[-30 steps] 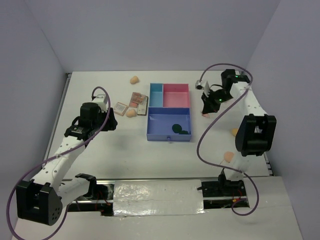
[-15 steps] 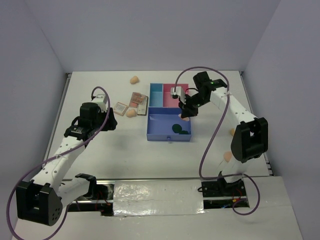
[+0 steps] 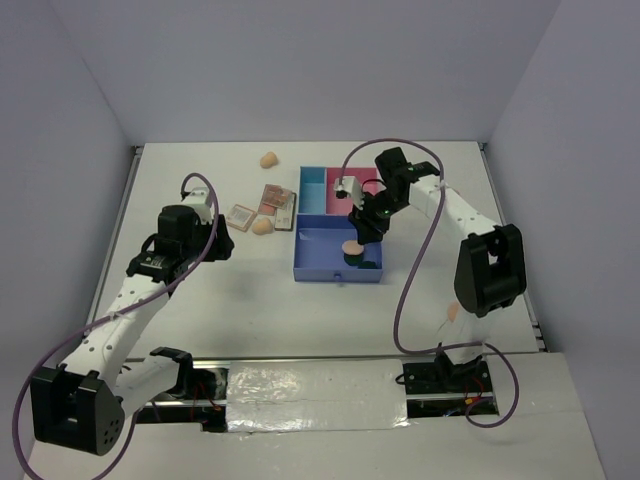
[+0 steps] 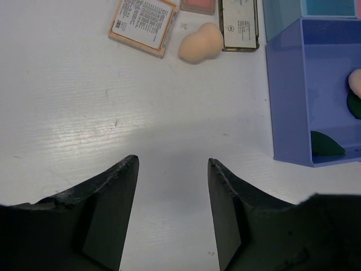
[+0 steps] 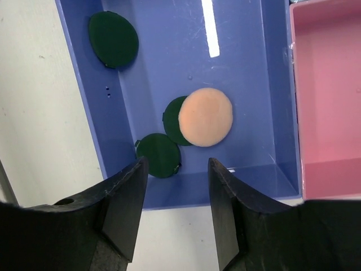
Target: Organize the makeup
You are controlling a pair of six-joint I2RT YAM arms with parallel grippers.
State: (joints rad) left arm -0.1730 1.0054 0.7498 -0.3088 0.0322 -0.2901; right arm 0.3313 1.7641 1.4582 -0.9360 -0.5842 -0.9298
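A peach round puff [image 5: 206, 117] lies free in the purple compartment [image 5: 242, 68] of the tray [image 3: 310, 268], partly on top of a dark green disc [image 5: 170, 119]. Two more green discs [image 5: 113, 38] [image 5: 159, 154] lie in the same compartment. Just above it hangs my right gripper [image 5: 176, 169] [image 3: 362, 230], open and holding nothing. My left gripper [image 4: 172, 166] [image 3: 212, 243] is open over bare table, left of the tray. Ahead of it lie a peach sponge [image 4: 201, 42] [image 3: 262, 226] and three palettes [image 4: 142, 23] [image 4: 239, 22] [image 3: 272, 198].
Another peach sponge [image 3: 268, 159] sits at the back, left of the tray. A peach item [image 3: 455, 312] shows near the right arm's base. The tray's pink compartment [image 5: 327, 84] and light blue compartment [image 3: 313, 189] hold nothing visible.
My right arm swung left from the table's right side to over the tray and its gripper opened, leaving the peach puff in the purple compartment. The left arm stayed still.
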